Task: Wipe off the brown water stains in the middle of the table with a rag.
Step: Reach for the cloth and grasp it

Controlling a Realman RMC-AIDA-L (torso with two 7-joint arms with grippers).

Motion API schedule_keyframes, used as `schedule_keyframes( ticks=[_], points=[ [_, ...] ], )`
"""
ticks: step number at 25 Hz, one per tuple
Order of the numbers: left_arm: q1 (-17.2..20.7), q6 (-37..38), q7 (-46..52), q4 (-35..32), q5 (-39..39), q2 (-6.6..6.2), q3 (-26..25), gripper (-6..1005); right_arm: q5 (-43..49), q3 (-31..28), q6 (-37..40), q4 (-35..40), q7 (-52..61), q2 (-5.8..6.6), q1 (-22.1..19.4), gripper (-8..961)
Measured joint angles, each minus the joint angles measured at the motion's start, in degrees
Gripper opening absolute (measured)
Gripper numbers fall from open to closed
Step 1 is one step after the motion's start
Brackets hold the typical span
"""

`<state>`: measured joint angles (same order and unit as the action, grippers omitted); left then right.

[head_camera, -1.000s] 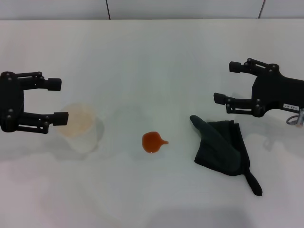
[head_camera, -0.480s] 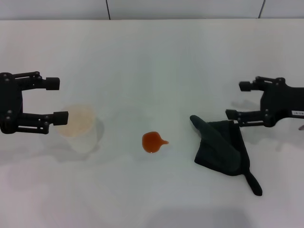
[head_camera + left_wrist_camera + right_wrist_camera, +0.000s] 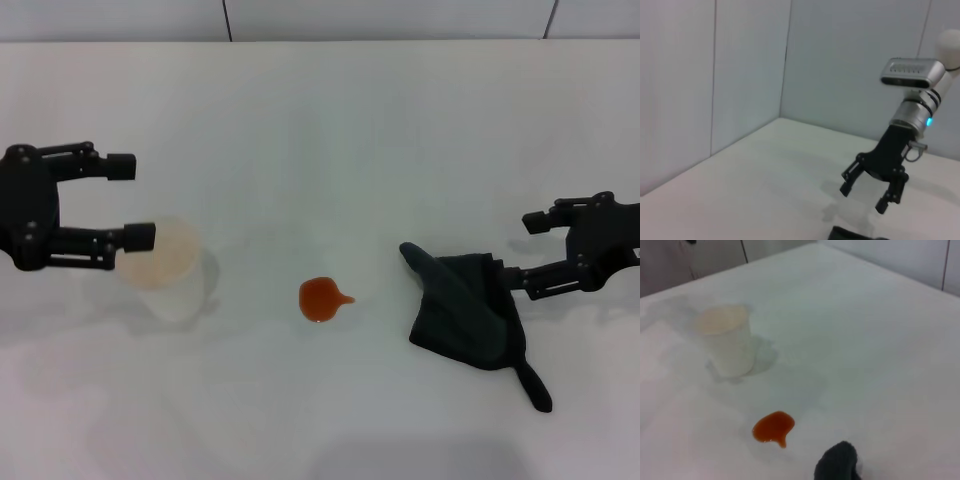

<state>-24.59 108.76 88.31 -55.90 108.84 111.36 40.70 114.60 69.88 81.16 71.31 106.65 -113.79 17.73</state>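
The brown water stain (image 3: 322, 299) is a small orange-brown blot with a short tail on the white table (image 3: 320, 120); it also shows in the right wrist view (image 3: 772, 426). The dark rag (image 3: 465, 315) lies crumpled to its right, with a narrow tail toward the front. My right gripper (image 3: 522, 250) is open and empty at the rag's right edge, its lower finger close to the cloth. It also shows in the left wrist view (image 3: 862, 199). My left gripper (image 3: 131, 201) is open and empty at the far left, beside the cup.
A white cup (image 3: 165, 265) with a faint tan tint stands left of the stain, right by my left gripper's fingertips; it also shows in the right wrist view (image 3: 727, 340). A grey panelled wall runs along the table's back edge.
My right gripper has moved toward the front and outward, coming down beside the rag's right edge. My left gripper has shifted slightly toward the cup. The rag and stain have not moved.
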Motion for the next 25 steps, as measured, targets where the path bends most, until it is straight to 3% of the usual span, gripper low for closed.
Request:
schedule_keyframes(
  ticks=[8,12,25],
  points=[
    [0.7,-0.6,0.3,-0.1,-2.7,0.00,0.0,892,6.5,-0.3,3.6,3.3,6.4,-0.21,1.4,872],
    [1.0,-0.7,-0.2,0.0,-2.8,0.03,0.0,892,9.9,0.0,5.6,4.6,9.4,-0.87,3.1,871],
    [0.9,-1.4,-2.1,-0.6,-1.8,-0.08,0.6,893,10.5,4.2,5.8,5.3,11.6,-1.34,4.0,868]
  ],
)
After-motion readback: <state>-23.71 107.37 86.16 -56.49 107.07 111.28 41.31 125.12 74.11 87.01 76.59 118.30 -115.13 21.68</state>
